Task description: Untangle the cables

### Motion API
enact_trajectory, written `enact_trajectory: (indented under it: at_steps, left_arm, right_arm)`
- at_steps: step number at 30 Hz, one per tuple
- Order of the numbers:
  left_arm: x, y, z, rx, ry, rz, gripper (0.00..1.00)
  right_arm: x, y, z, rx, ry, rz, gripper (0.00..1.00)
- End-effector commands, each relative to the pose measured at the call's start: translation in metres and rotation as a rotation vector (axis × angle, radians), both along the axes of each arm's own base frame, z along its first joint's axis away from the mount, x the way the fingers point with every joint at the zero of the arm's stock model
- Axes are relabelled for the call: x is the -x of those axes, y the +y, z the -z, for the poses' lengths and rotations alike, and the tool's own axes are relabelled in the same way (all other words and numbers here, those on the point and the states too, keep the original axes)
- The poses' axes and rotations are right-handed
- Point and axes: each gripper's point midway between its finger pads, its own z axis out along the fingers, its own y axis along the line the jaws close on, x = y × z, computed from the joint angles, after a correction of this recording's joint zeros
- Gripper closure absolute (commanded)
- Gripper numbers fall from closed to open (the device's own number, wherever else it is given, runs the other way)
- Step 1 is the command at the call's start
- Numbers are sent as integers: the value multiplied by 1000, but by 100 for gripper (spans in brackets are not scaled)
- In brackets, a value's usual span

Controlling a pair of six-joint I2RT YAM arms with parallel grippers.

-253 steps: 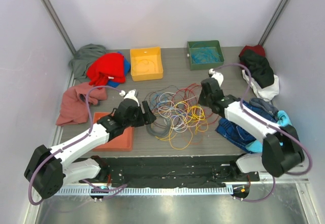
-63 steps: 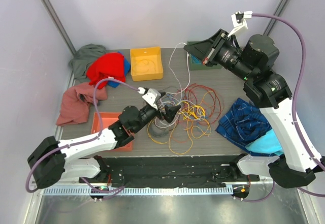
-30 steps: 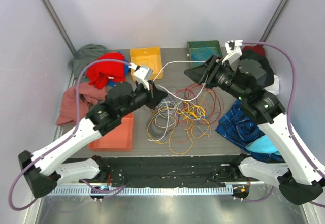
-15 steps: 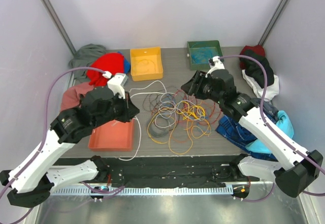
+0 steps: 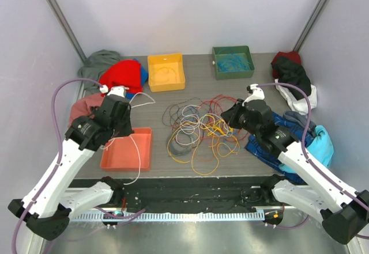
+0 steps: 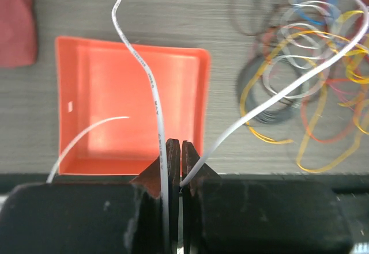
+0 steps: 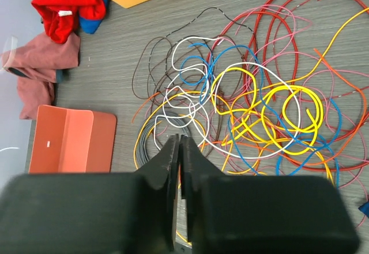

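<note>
- Grey table (image 5: 202, 86) held tangled cables (image 5: 202, 130) right of a tray (image 5: 118, 153).
- Left gripper (image 6: 177, 146) clenched a white cable (image 6: 151, 81) over the tray.
- Right gripper (image 7: 177, 142) was closed, seemingly empty.

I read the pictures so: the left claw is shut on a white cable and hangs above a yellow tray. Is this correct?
Not quite. The left claw is shut on the white cable, but the tray beneath it is orange, not yellow. The left wrist view shows this plainly.
</note>
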Motion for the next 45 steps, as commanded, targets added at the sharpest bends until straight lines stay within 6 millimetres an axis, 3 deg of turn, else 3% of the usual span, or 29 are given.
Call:
enact_trajectory:
  at_steps: [1, 4, 11, 19, 24, 27, 33, 37, 45]
  left_arm:
    - [-13, 27, 16, -14, 17, -113, 100]
    - [-27, 34, 25, -1, -9, -168, 100]
    - [-59, 42, 24, 4, -173, -269, 100]
    - [-81, 63, -38, 24, -512, -355, 100]
    - [-73, 78, -64, 7, -694, -361, 100]
    - [-68, 79, -47, 15, -690, -355, 100]
    - [-55, 78, 37, 103, -604, -421, 100]
    - [-59, 77, 39, 130, -619, -444, 100]
    - [-55, 56, 29, 208, -561, -367, 100]
  right_arm:
    - [-2, 1, -14, -47, -81, 2, 96]
    - [3, 3, -5, -60, -77, -12, 99]
    - [9, 3, 7, -62, -68, -31, 99]
    - [10, 7, 16, -74, -61, -50, 99]
    - [10, 9, 21, -77, -51, -55, 99]
    - [10, 11, 25, -80, -45, -59, 99]
    - [10, 13, 39, -97, -22, -57, 99]
    - [11, 17, 45, -107, -5, -65, 99]
    - [11, 18, 55, -102, 13, -62, 99]
